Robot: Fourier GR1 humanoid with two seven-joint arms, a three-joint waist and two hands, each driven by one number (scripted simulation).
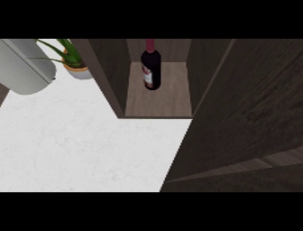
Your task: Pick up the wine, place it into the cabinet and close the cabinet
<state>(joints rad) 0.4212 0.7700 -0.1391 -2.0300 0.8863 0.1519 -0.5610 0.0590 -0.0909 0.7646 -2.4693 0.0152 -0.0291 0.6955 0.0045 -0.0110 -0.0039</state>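
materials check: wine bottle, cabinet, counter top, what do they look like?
Wine bottle: dark glass by the look, glossy, with a dark red neck capsule and a pale label. Cabinet: dark brown wood or wood-look panel, matte, with grain streaks; its inner floor is a lighter brown. Counter top: white stone or marble-look surface with faint grey veining, smooth finish.

Dark, matt wood grain is being shown on the cabinet (pixel 161 101), with a paler wooden floor inside it. Glossy dark glass is being seen on the wine bottle (pixel 151 70) standing in the cabinet. Left of the cabinet, a smooth white marbled finish is being displayed by the counter (pixel 81 144), and a matt grey cylinder (pixel 17 63) and a smooth plant pot (pixel 77 71) are being shown.
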